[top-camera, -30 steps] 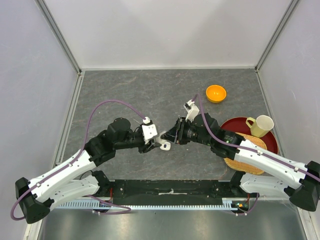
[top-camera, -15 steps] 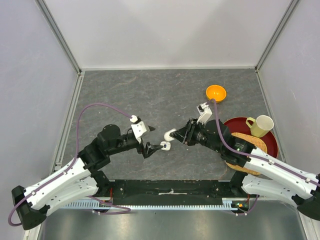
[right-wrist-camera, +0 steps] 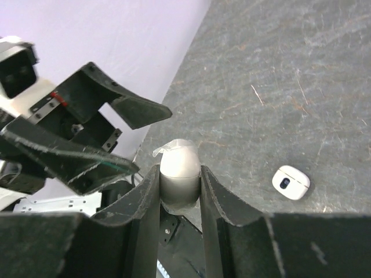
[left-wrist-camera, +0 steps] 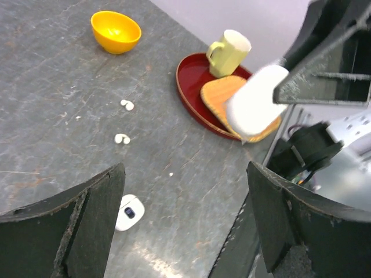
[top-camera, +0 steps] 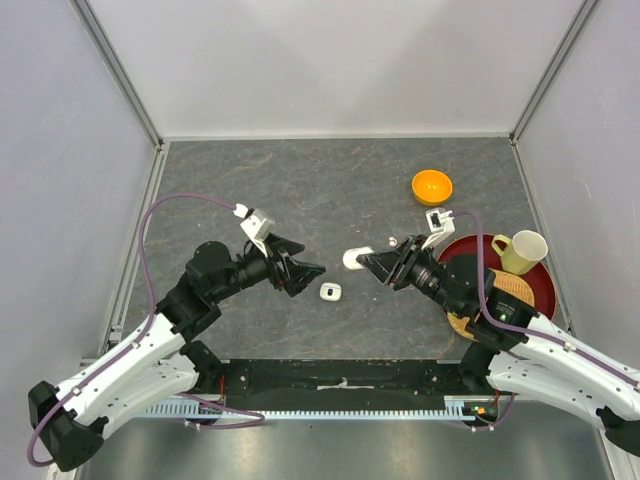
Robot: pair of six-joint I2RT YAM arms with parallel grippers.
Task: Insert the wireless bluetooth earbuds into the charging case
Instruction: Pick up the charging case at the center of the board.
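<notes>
Tabletop of dark grey stone pattern, seen from above, with two robot arms reaching in from the near edge. Left gripper (top-camera: 305, 272) hangs left of centre with its jaws spread wide apart, holding nothing. Right gripper (top-camera: 364, 259) faces it from the right, jaws clamped on a white pill-shaped charging case (top-camera: 352, 258) lifted off the table. A second case (top-camera: 331, 292) lies flat on the table, between the grippers and slightly nearer. Wireless earbuds (left-wrist-camera: 122, 138), tiny and white, lie loose in two small clusters beyond the held case, towards an orange bowl (top-camera: 432, 186). At right, a red tray (left-wrist-camera: 191, 87) carries a pale yellow mug (left-wrist-camera: 229, 52) and a woven mat (left-wrist-camera: 217, 95).
</notes>
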